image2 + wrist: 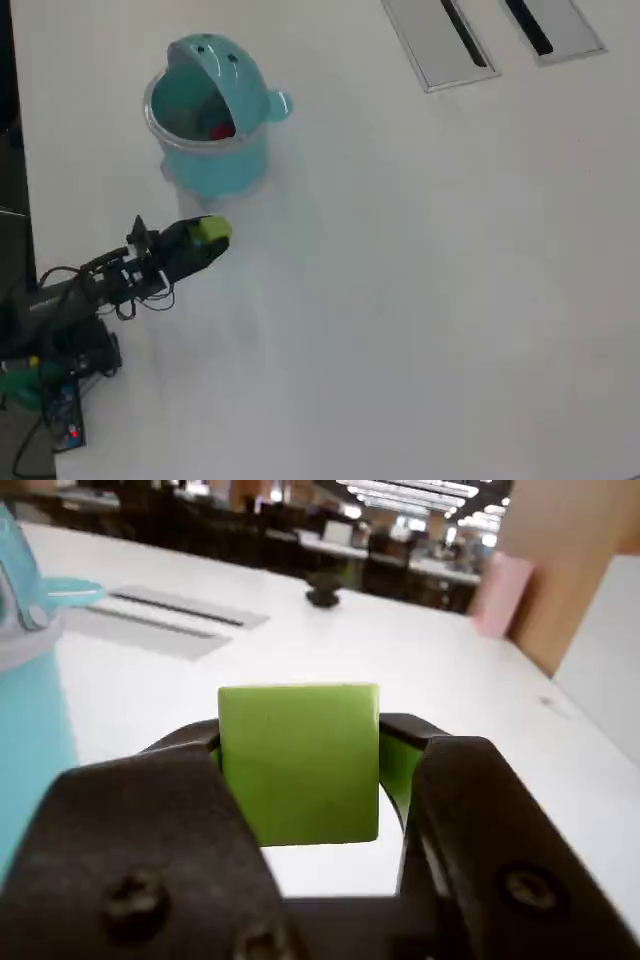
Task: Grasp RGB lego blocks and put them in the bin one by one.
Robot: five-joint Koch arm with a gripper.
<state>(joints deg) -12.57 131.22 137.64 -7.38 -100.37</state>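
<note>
White table (420, 280); gripper (300, 770) clamps flat-faced green block (298, 762).

The green block (298, 763) looks smooth matt plastic, the bin (205, 155) glossy teal plastic, the table (420, 300) smooth white.
</note>
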